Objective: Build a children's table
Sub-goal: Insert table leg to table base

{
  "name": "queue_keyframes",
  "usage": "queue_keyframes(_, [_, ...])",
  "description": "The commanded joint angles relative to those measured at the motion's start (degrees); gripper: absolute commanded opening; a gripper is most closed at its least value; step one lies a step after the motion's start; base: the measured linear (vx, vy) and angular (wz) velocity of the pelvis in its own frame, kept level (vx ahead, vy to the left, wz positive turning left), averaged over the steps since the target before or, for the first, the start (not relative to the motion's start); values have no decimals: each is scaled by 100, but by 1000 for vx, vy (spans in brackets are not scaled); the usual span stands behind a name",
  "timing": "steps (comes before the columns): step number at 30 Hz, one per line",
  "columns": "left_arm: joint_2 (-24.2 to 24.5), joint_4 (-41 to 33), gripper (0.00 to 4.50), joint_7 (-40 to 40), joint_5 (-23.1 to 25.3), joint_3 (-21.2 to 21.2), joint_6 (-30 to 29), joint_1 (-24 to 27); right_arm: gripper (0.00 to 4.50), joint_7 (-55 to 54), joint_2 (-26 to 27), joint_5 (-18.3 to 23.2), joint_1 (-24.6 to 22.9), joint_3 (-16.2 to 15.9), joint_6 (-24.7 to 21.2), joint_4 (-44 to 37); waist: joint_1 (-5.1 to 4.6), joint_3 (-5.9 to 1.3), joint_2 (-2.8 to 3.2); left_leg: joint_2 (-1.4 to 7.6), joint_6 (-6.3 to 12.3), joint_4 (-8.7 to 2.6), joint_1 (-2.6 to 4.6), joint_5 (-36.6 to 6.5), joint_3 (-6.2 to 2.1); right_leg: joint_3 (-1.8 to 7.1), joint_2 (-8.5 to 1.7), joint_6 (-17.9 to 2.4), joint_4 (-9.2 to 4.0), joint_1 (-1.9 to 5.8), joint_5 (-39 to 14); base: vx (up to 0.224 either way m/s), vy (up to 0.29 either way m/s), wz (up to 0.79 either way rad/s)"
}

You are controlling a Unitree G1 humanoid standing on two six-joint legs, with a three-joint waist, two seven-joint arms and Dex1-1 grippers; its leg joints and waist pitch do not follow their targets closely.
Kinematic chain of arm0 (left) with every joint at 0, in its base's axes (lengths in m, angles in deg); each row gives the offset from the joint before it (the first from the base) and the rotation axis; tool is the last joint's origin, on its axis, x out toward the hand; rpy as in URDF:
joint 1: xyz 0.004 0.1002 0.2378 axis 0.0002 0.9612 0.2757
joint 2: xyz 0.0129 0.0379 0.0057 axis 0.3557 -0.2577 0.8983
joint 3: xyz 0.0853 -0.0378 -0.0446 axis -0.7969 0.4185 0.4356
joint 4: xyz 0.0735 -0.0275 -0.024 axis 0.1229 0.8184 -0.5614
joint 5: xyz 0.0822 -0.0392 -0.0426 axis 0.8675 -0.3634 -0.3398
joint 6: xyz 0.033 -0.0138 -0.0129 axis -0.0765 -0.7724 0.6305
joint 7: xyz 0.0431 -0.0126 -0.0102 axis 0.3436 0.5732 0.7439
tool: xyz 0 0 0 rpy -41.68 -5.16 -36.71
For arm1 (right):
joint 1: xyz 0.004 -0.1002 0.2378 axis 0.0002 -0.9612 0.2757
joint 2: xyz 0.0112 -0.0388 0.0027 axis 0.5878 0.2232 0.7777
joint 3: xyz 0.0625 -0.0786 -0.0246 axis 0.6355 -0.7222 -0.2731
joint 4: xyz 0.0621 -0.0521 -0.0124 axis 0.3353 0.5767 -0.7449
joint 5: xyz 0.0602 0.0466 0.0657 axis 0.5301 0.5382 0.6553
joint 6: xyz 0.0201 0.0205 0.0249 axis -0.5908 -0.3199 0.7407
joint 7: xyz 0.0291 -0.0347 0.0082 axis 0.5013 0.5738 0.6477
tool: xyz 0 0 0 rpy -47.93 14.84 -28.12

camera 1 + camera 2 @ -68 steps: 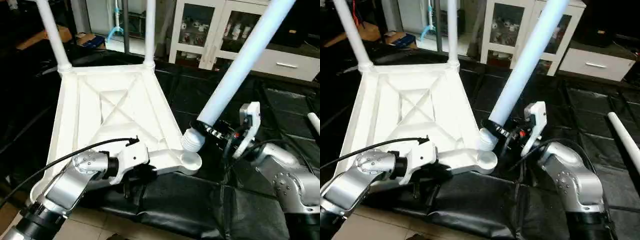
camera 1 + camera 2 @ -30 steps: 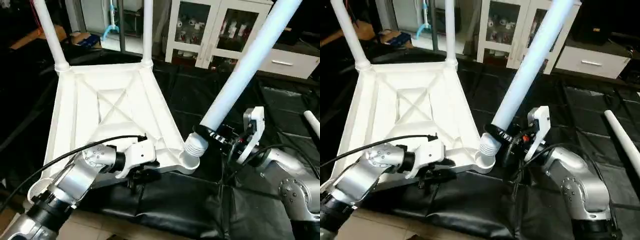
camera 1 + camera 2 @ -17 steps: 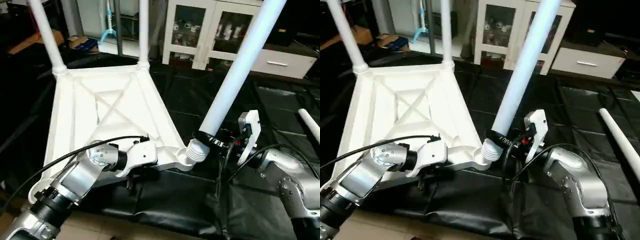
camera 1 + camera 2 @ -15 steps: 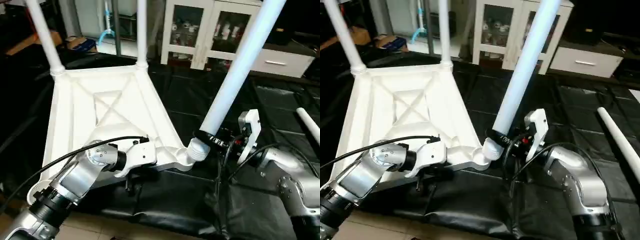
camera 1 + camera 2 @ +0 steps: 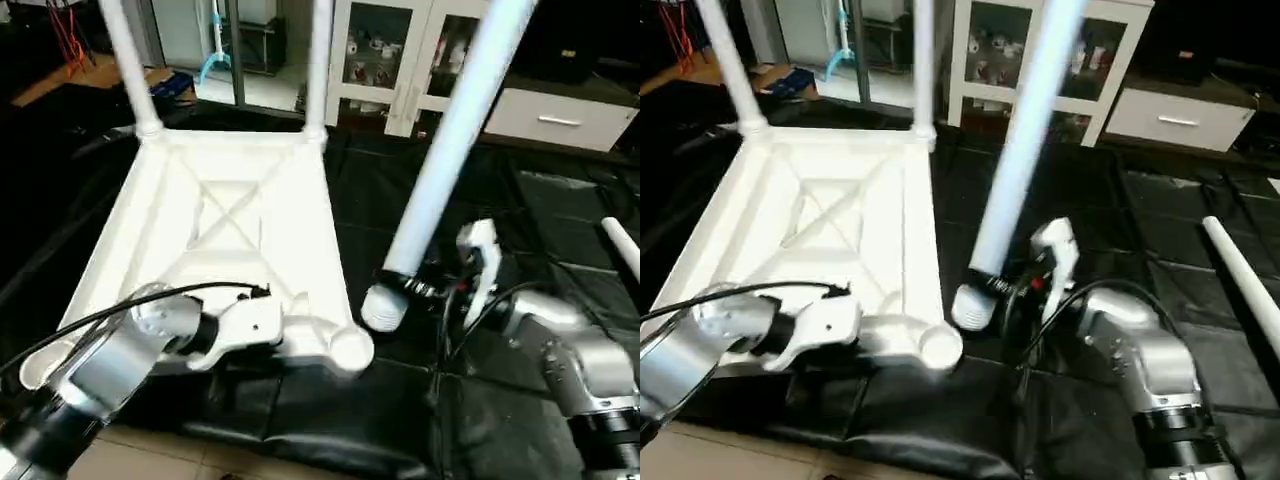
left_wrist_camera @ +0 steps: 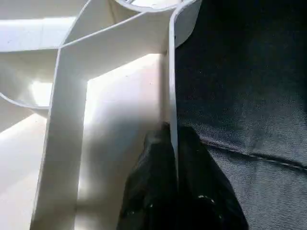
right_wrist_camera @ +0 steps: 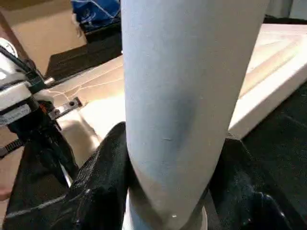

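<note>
Supporting surface: black padded mat (image 5: 560,215) over a tan floor (image 5: 160,455). Lying directly on it: the inverted white table top (image 5: 235,225), beside the right gripper (image 5: 425,290), and a loose white leg (image 5: 1240,280) beyond that gripper.

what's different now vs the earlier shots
The held leg's threaded end, which was higher a moment ago, has come down and now hangs just beside the near corner socket. The left gripper has closed on the table top's rim. Unchanged: the right gripper still clamps the leg, two far legs stand in their sockets, and the spare leg lies on the mat.
</note>
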Motion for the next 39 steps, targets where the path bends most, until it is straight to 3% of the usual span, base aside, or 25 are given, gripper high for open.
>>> queue_keyframes(1, [97, 103, 2, 127, 164, -237, -337, 326, 184, 57, 118, 326, 85, 2, -199, -318, -21, -277, -34, 169, 90, -438, 142, -931, -35, 45, -176, -1367, -368, 74, 157, 0, 0, 0])
queue_keyframes(2, [91, 54, 2, 164, 151, -215, -405, 351, 184, 75, 151, 379, 80, -16, -242, -366, -9, -273, -13, 170, 118, -444, 151, -913, -36, 44, -180, -1360, -377, 64, 153, 0, 0, 0])
queue_keyframes(3, [88, -70, 2, 165, 110, -226, -521, 371, 184, 215, 184, 431, 22, -147, -290, -501, -6, -263, -59, 179, 135, -448, 156, -960, -26, 47, -182, -1327, -389, 59, -10, 0, 0, 0])
queue_keyframes(4, [88, -70, 2, 165, 110, -226, -521, 371, 184, 215, 184, 431, 22, -147, -290, -501, -6, -263, -59, 179, 135, -448, 156, -960, -26, 47, -182, -1327, -389, 59, -10, 0, 0, 0])
queue_keyframes(5, [82, -105, 2, 180, 127, -244, -563, 368, 184, 290, 189, 432, -20, -248, -322, -569, -5, -254, -31, 183, 117, -455, 166, -1016, -24, 53, -184, -1301, -407, 34, -116, 0, 0, 0])
queue_keyframes(12, [83, -229, 2, 180, 136, -183, -586, 383, 184, 434, 111, -124, -82, -526, 155, -251, -26, -247, -46, 179, -227, -507, 169, -1533, -44, 65, -189, -1104, -460, -8, -656, 0, 0, 0])
queue_keyframes(19, [23, -281, 2, 219, 99, -223, -587, 334, 184, 442, 0, -279, -99, -578, 314, -72, -7, -265, -58, 174, -102, -476, 167, -1241, -32, 64, -177, -1156, -429, 17, -186, 0, 0, 0])
queue_keyframes(25, [6, -250, 2, 203, 97, -230, -546, 274, 184, 593, 96, -175, -128, -579, 177, 14, -11, -254, -62, 183, -124, -495, 177, -1477, -40, 67, -182, -1148, -454, -4, -507, 0, 0, 0])
queue_keyframes(32, [3, -192, 2, 180, 119, -253, -483, 218, 184, 813, 2, -83, -175, -822, -53, -230, 3, -264, -68, 183, -117, -488, 171, -1348, -38, 65, -182, -1168, -438, 15, -312, 0, 0, 0])
queue_keyframes(39, [-22, -164, 2, 165, 115, -284, -454, 179, 184, 798, -16, -538, -49, -976, 306, 124, -4, -252, -65, 187, -167, -498, 173, -1497, -40, 69, -191, -1152, -455, -6, -515, 0, 0, 0])
